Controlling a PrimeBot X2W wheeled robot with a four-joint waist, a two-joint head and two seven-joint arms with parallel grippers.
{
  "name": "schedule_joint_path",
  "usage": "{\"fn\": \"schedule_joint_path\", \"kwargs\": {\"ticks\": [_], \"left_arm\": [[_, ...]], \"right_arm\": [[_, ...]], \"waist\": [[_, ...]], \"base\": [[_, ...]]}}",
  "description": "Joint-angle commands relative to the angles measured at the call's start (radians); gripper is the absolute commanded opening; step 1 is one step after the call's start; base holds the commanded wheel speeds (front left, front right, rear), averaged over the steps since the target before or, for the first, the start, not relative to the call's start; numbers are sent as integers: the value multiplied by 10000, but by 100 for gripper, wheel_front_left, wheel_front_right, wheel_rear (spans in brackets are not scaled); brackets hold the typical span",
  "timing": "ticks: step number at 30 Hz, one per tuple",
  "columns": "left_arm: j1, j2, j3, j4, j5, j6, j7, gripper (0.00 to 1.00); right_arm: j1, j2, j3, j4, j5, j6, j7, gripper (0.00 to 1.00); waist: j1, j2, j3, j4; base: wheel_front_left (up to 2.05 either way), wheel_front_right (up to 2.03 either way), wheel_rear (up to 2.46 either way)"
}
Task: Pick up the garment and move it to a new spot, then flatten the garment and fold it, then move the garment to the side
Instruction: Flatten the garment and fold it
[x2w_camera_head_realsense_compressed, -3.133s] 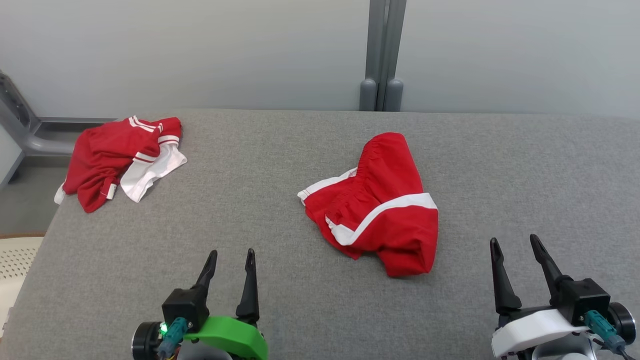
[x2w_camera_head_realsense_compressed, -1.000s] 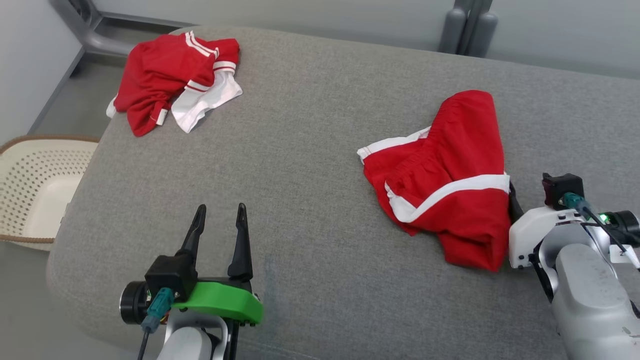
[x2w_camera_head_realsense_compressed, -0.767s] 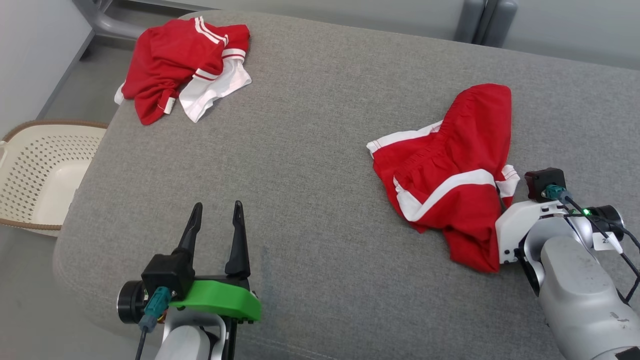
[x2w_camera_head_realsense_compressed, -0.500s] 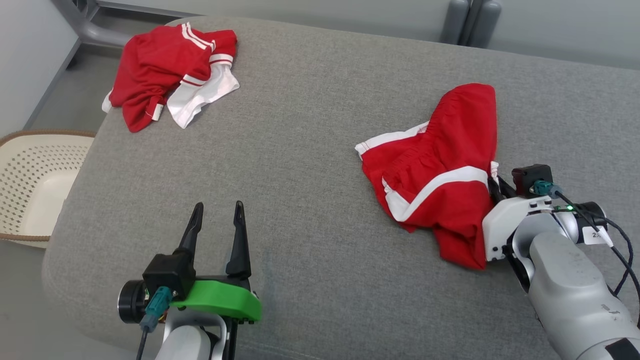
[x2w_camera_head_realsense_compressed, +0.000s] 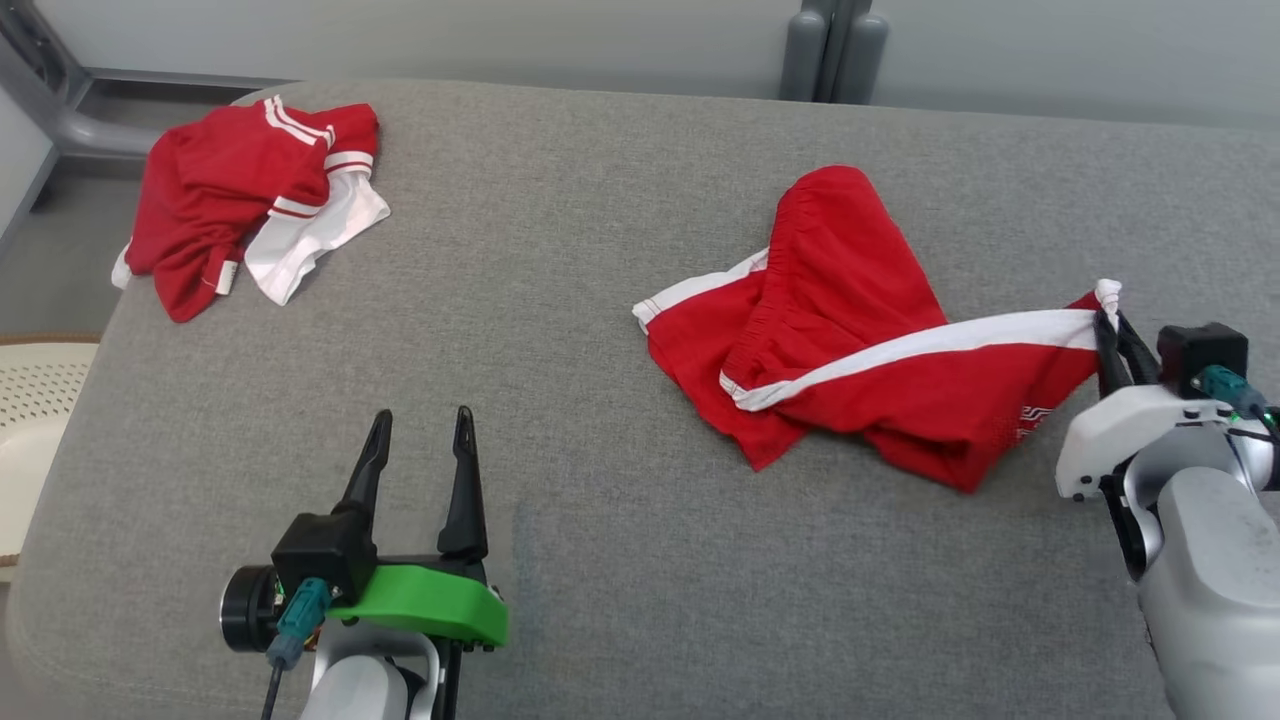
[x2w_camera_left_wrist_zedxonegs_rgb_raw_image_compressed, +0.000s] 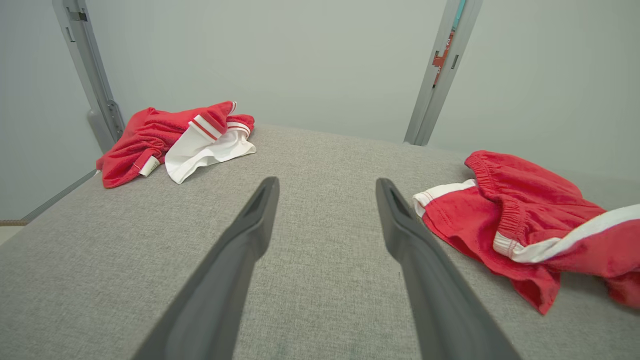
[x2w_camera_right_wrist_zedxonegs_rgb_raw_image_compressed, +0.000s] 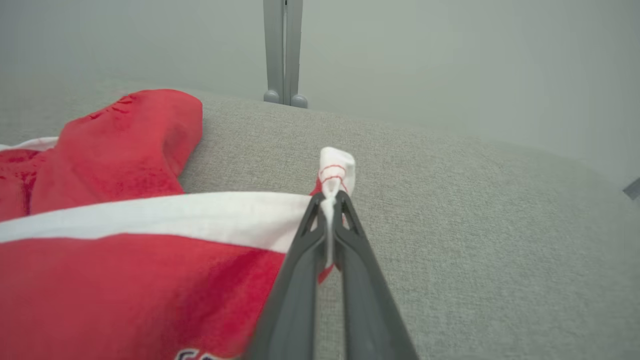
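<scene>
Right hand (x2w_camera_head_realsense_compressed: 1108, 322) is pinching the white hem corner of the red shorts (x2w_camera_head_realsense_compressed: 850, 340), lying right of centre on the worktop (x2w_camera_head_realsense_compressed: 560, 300); left hand (x2w_camera_head_realsense_compressed: 421, 415) is hovering wide, empty; fabric is looking light, limp; probably sagging if lifted single-handed.

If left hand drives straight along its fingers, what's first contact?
Likely the pale wall, beyond the gap between the red shorts and the red pile. Pitch is unclear; it might dip to the worktop.
</scene>
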Motion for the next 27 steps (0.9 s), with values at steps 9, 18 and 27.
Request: {"fn": "schedule_joint_path", "kwargs": {"ticks": [9,18,27], "left_arm": [[-155,23,293,-66,247,-143,-6,100],[-95,23,326,17,161,-165,-7,100],[-133,23,104,36,22,-182,-6,100]], "right_arm": [[1701,850,-1800,-1426,-715,-17,-39,0],[2457,1464,-2774,-2400,-1000,-17,-39,100],[2818,1520,-2356,-3472,-744,-17,-40,100]], "waist": [[0,0,365,-269],[0,0,302,-313],[0,0,-172,-578]], "base": [[0,0,0],[0,0,0],[0,0,0]]}}
